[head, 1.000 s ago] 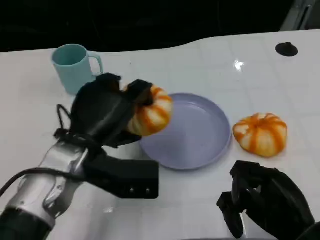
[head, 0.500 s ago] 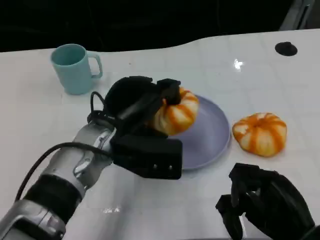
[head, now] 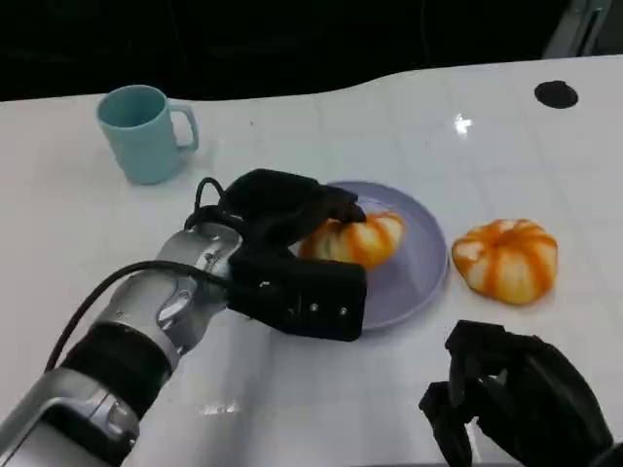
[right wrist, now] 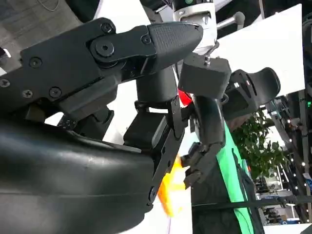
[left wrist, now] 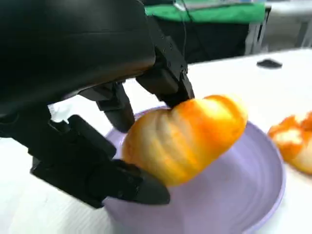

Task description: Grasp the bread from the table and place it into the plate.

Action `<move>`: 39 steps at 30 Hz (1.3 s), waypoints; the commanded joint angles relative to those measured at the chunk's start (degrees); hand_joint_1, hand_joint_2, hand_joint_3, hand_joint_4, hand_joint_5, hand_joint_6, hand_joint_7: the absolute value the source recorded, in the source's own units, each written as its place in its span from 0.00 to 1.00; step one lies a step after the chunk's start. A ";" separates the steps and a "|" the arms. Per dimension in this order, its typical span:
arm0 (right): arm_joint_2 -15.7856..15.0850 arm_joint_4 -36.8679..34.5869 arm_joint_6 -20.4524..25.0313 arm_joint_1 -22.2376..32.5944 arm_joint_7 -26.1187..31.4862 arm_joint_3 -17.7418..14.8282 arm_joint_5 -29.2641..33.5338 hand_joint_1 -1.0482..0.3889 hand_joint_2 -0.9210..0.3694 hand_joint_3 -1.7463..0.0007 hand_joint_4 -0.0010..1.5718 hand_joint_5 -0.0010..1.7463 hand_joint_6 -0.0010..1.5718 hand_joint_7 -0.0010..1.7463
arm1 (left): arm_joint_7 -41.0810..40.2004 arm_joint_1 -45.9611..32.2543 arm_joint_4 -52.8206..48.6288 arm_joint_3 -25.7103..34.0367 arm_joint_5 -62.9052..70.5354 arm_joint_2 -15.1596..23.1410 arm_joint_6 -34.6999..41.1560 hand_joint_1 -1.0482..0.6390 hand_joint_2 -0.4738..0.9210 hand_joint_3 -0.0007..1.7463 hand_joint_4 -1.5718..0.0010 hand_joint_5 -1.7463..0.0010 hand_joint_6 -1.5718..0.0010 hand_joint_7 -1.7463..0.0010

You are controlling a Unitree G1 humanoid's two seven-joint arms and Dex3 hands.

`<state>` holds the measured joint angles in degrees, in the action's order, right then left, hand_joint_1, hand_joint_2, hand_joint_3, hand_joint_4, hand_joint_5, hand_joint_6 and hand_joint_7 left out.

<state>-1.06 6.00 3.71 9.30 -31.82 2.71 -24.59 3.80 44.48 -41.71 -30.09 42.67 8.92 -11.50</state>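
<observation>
Pretty much done imo. Left hand [head: 282, 209] has its fingers wrapped on the bread [head: 355, 238], which sits low over the purple plate [head: 419, 263], prob touching it. Left to do: let go & pull away. Right hand [head: 516, 404] sits curled near the table edge, holding nothing afaict.

A white table [head: 409, 107] with faint grid lines is stretching beneath a bright glint of light [head: 463, 125], its curved far edge meeting deep darkness beyond, while past that edge a green cloth [left wrist: 214, 10] is draping some furniture and a leafy plant [right wrist: 261, 151] is standing.
</observation>
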 commanded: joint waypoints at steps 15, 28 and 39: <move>-0.76 0.74 0.04 0.08 0.01 -0.52 -0.67 0.07 0.01 0.85 0.77 0.94 0.65 0.88 | 5.06 -3.58 11.88 -1.01 1.42 5.82 4.93 0.06 1.00 0.27 0.91 0.89 0.84 0.98; -0.67 0.69 0.11 0.04 0.14 -0.57 -0.64 0.07 0.01 0.85 0.77 0.93 0.65 0.87 | 5.22 -16.50 20.48 11.61 -19.53 6.79 -7.63 0.19 1.00 0.17 0.76 0.50 0.64 0.95; -0.95 0.83 0.56 -0.03 -0.07 -0.68 -0.83 0.07 0.01 0.85 0.77 0.94 0.65 0.87 | 16.22 -27.40 26.24 20.08 -45.43 1.89 -11.50 0.27 1.00 0.17 0.74 0.04 0.75 0.16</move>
<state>-1.17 6.11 4.09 9.23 -31.88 2.64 -24.75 17.33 20.31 -17.83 -12.06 1.80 10.87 -22.17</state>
